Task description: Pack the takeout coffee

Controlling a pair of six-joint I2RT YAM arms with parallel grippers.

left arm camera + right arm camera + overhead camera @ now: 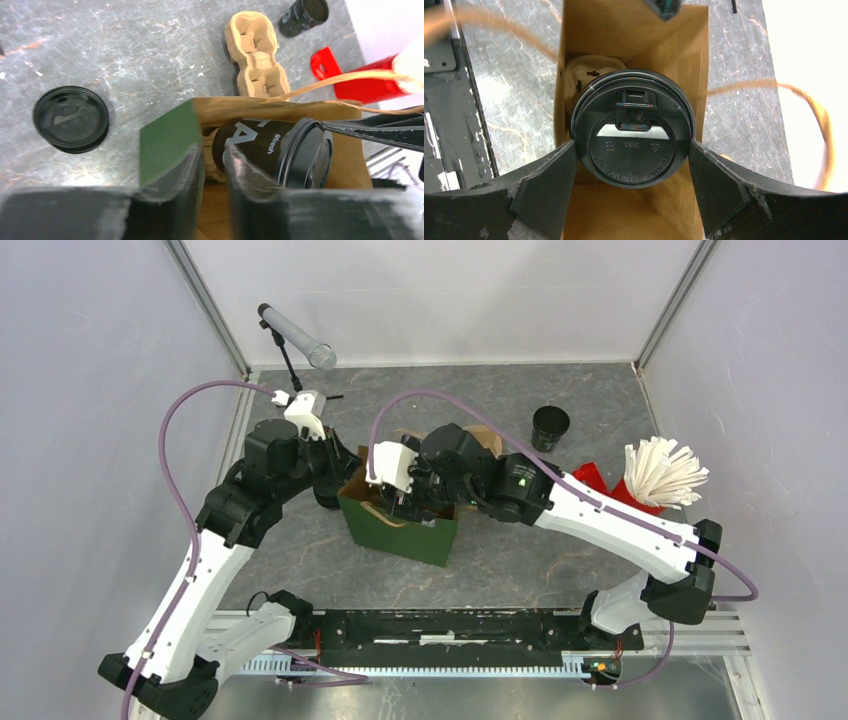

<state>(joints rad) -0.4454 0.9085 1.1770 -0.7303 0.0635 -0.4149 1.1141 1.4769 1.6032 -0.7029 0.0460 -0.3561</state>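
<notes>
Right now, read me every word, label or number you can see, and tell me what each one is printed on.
"#fresh": white print on the side of the takeout coffee.
"A": a large white letter next to it; any letters beside it are hidden.
Raised lettering on its lid: too small to read.
White print on the lidless cup: blurred, unreadable.
Paper bag: no print shows.

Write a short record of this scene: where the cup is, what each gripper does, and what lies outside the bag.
cup: lidded, inside the bag, over a tray
right gripper: closed on the cup's lid
left gripper: pinching the bag's wall
outside bag: loose lid, second tray, lidless cup
</notes>
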